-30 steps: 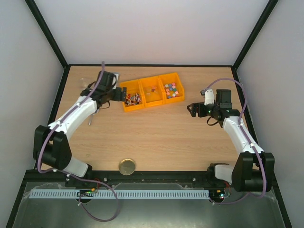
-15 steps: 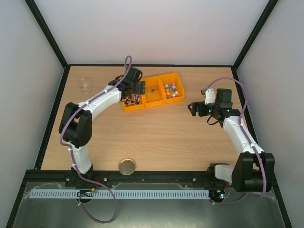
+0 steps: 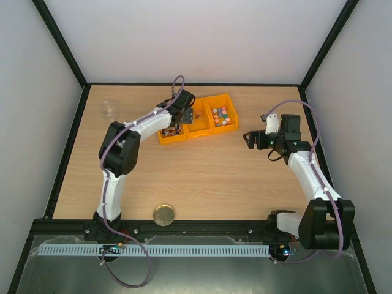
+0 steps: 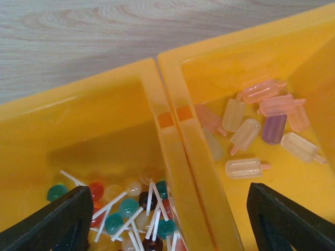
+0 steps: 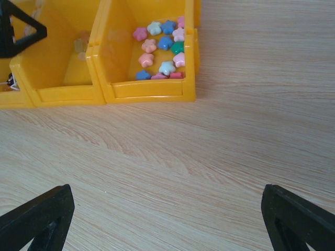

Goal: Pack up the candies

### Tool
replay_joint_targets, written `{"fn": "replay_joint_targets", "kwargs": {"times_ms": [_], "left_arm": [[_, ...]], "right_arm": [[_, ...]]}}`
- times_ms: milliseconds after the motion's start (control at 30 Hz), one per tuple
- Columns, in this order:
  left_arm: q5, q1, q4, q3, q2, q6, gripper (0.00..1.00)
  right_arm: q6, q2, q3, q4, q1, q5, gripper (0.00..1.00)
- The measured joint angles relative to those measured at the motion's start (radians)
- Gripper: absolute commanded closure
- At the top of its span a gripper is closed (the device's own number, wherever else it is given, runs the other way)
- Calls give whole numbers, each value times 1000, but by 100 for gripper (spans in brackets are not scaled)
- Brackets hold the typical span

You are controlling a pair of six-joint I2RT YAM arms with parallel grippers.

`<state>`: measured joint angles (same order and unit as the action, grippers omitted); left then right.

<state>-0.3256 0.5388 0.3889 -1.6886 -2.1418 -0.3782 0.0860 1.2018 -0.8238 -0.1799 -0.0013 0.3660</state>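
Observation:
Three yellow bins [image 3: 197, 127] stand in a row at the back. The left one holds lollipop candies [image 4: 128, 206] with white sticks. The middle one holds pale popsicle-shaped candies [image 4: 246, 133]. The right one holds star-shaped pink, blue and green candies [image 5: 159, 47]. My left gripper [image 3: 188, 115] is open and empty, hovering over the wall between the left and middle bins [image 4: 178, 157], one finger over each bin. My right gripper [image 3: 250, 139] is open and empty, above bare wood to the right of the bins, with its fingertips [image 5: 36, 219] wide apart.
A round gold lid [image 3: 163, 215] lies near the table's front edge. A small clear jar [image 3: 110, 108] stands at the back left. Dark-framed walls close in the table on three sides.
My left arm has swung right, from beside the left bin to above the wall between the left and middle bins. The right arm has barely moved.

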Motion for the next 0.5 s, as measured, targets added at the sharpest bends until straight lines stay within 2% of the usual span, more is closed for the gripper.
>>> {"fn": "replay_joint_targets", "kwargs": {"times_ms": [233,467,500], "left_arm": [[-10,12,6,-22,-49,6,50],[-16,19,7,-25,-52,16,62],[-20,19,7,-25,-52,17,67]], "right_arm": [[-16,-21,1,0,-35,1,1],[-43,-27,8,9,-66,14,1],[-46,-27,10,9,-69,14,1]]}}
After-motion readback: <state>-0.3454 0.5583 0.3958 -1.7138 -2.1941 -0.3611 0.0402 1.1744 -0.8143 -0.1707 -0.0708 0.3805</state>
